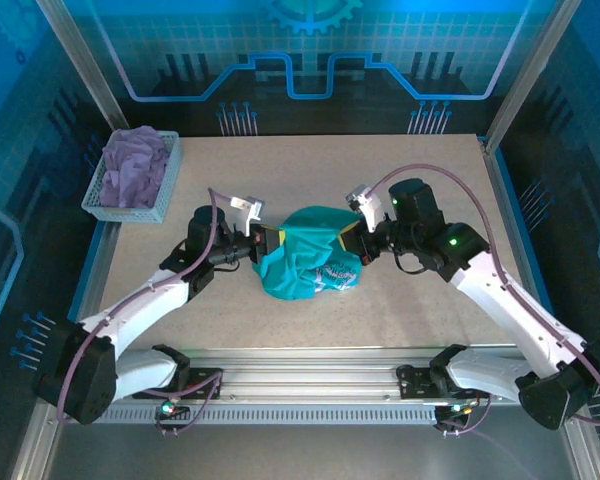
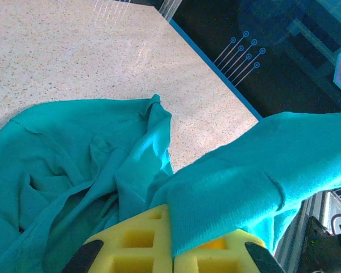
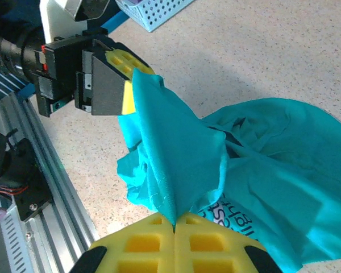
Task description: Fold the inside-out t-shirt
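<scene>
From above, the teal soft cloth t-shirt (image 1: pixel 302 262) lies bunched in the middle of the beige speckled table (image 1: pixel 430 180), stretched between the two arms. The left gripper (image 1: pixel 271 240) is clamped on its left edge and the right gripper (image 1: pixel 347 234) on its upper right edge. White printed lettering (image 1: pixel 336 276) shows on the lower right of the cloth, too small to read. At the upper left, a pale blue plastic lattice basket (image 1: pixel 165 190) holds a lavender-purple cloth garment (image 1: pixel 135 165). In the left wrist view, the left gripper (image 2: pixel 171 219) sits at the bottom centre with its yellow fingers (image 2: pixel 139 236) pressed together on a fold of the t-shirt (image 2: pixel 74 165); that fold drapes over the right-hand finger and runs off to the right edge, while the rest is crumpled on the table at lower left. In the right wrist view, the right gripper (image 3: pixel 175 223) at the bottom centre pinches a peak of the t-shirt (image 3: pixel 273 153) between closed yellow pads (image 3: pixel 139 244). The left gripper (image 3: pixel 129 71) at the upper left bites another corner. White lettering (image 3: pixel 230 219) beside the pads is creased and illegible.
</scene>
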You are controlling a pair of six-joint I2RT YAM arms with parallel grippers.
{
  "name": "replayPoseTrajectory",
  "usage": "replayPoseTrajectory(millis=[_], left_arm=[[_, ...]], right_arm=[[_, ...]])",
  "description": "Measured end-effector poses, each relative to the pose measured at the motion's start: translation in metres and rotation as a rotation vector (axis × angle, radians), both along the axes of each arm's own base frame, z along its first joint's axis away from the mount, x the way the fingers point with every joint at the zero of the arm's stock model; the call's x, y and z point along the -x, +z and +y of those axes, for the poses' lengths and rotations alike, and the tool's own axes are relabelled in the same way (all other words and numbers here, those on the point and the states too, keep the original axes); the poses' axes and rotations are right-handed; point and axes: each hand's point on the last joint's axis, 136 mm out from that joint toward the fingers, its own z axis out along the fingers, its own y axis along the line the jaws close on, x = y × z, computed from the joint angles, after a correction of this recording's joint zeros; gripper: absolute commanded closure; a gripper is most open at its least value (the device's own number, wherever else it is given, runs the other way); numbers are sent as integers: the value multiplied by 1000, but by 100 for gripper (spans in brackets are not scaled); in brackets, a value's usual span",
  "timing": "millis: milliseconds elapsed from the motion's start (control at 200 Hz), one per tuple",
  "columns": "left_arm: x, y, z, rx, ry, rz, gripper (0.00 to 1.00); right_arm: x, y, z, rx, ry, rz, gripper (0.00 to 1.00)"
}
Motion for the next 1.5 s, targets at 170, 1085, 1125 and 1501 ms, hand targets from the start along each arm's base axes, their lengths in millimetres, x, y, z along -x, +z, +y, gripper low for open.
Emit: replayPoseTrajectory(millis=[170, 1085, 1125, 1501], left_arm=[[-11, -17, 10, -65, 84, 64, 47], [50, 17, -34, -1, 18, 155, 39], [49, 17, -37, 4, 13, 155, 41], [34, -9, -38, -46, 78, 196, 72]], right_arm=[[2, -8, 19, -6, 42, 44, 100], [-26, -32, 93, -194, 35, 349, 100], [-26, -31, 93, -197, 32, 352, 100], [-30, -30, 95, -216, 12, 377, 100]])
